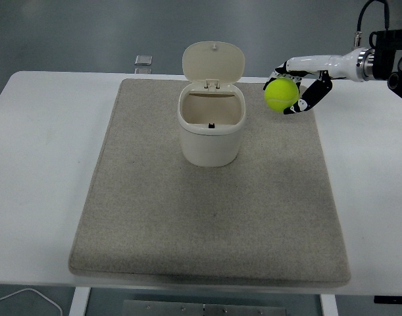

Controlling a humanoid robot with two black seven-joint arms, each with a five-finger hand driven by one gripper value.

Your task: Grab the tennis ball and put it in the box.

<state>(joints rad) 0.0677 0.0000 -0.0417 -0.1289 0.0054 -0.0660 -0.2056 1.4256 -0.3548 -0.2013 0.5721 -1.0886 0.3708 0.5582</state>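
Yellow-green tennis ball held aloft right of cream box, lid up

The right arm reaches in from the far right edge, its white wrist level. The right hand has fingers curled around the tennis ball.

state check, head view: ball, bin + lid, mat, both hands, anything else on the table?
tennis ball: held in the right hand, lifted off the mat, right of the bin
right hand: fingers closed around the ball
left hand: not in view
bin: upright on the mat, looks empty
lid: open, tipped back
mat: flat on the table
small grey object: lying at the table's far edge, untouched
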